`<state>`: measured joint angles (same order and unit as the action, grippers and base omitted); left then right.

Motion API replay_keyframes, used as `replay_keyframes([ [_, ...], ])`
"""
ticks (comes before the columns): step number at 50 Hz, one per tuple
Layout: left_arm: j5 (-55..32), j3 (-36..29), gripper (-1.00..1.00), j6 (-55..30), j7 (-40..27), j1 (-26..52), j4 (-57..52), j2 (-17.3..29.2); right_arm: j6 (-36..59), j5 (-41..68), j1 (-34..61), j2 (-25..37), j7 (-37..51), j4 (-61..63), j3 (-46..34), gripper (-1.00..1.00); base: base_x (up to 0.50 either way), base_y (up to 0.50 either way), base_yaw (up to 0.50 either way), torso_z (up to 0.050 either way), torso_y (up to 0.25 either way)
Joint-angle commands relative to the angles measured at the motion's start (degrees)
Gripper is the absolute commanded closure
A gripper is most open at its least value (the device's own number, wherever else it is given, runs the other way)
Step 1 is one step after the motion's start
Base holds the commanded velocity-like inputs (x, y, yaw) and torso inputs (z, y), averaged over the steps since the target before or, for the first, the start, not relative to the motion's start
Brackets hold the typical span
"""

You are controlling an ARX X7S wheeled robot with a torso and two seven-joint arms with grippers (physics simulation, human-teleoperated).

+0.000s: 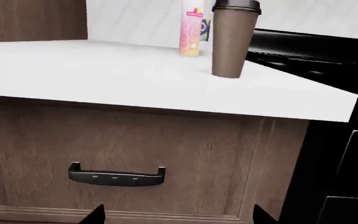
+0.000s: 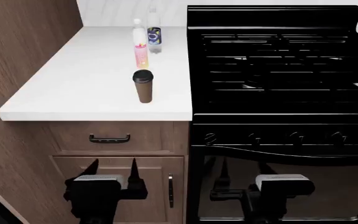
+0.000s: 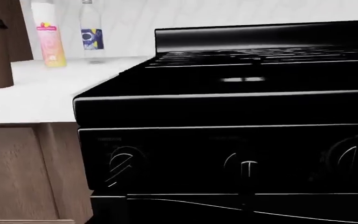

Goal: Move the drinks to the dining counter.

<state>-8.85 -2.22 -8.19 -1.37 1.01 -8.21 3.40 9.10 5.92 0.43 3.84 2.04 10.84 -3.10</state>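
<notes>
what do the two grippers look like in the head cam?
Both match: left gripper and right gripper each have two thin black pointed fingers on a boxy black body with a light grey top plate. No cables or markings are visible. The left wrist view shows only two black fingertips.

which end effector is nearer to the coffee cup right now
Left. The left end effector sits low in front of the drawers, almost directly below the coffee cup on the white worktop. The right end effector is low before the black stove, farther to the side.
</notes>
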Motion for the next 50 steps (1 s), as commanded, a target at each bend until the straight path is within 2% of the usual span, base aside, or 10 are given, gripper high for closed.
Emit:
replay_keyframes([
  [1, -11.2, 2.2, -1.0, -17.8, -1.6, 4.3, -18.5, 3.5, 19.7, 10.1, 4.2, 4.0, -1.2, 20.3, 1.9, -1.0, 0.0, 0.0, 0.0, 0.0, 0.0],
  [11, -17.8, 7.5, -1.0, -36.8, -7.4, 16.3, -28.6, 8.9, 39.6, 11.5, 17.8, 8.9, 2.9, 29.7, 2.2, -1.0, 0.0, 0.0, 0.0, 0.0, 0.0],
  [14, -21.5, 9.9, -1.0, -42.9, -8.8, 21.5, -30.7, 9.8, 49.4, 13.7, 24.4, 7.0, 6.5, 32.2, 6.0, -1.0, 0.0, 0.0, 0.0, 0.0, 0.0],
  [20, -29.0, 15.5, -1.0, -57.0, -13.2, 33.8, -37.1, 12.3, 70.0, 24.6, 40.6, 4.9, 4.9, 38.3, 14.9, -1.0, 0.0, 0.0, 0.0, 0.0, 0.0],
  [23, -32.1, 16.3, -1.0, -64.3, -15.4, 42.2, -38.6, 13.6, 69.6, 21.6, 45.3, 7.5, 8.3, 38.9, 10.2, -1.0, 0.0, 0.0, 0.0, 0.0, 0.0],
  [26, -37.8, 21.3, -1.0, -72.5, -17.9, 49.8, -42.2, 12.8, 78.2, 25.2, 51.1, 5.4, 7.7, 41.6, 14.3, -1.0, 0.0, 0.0, 0.0, 0.0, 0.0],
  [29, -42.4, 25.9, -1.0, -79.0, -19.5, 53.7, -44.3, 12.2, 80.5, 26.9, 53.5, 3.8, 8.1, 42.2, 17.4, -1.0, 0.01, 0.0, 0.0, 0.0, 0.0],
  [33, -41.8, 25.2, -1.0, -77.0, -19.4, 50.5, -44.8, 13.0, 80.4, 32.5, 52.4, 5.4, 11.4, 43.2, 17.8, -1.0, 0.38, 0.0, 0.0, 0.0, 0.0],
  [40, -38.0, 19.2, -1.0, -71.3, -19.0, 48.1, -42.3, 14.3, 77.3, 33.2, 49.7, 7.6, 12.5, 42.9, 15.4, -1.0, 0.5, 0.0, 0.0, 0.0, 0.0],
  [50, -37.7, 18.1, -1.0, -69.5, -18.8, 46.8, -41.9, 14.7, 75.7, 33.4, 48.5, 9.5, 13.3, 42.7, 13.2, -1.0, 0.5, 0.0, 0.0, 0.0, 0.0],
])
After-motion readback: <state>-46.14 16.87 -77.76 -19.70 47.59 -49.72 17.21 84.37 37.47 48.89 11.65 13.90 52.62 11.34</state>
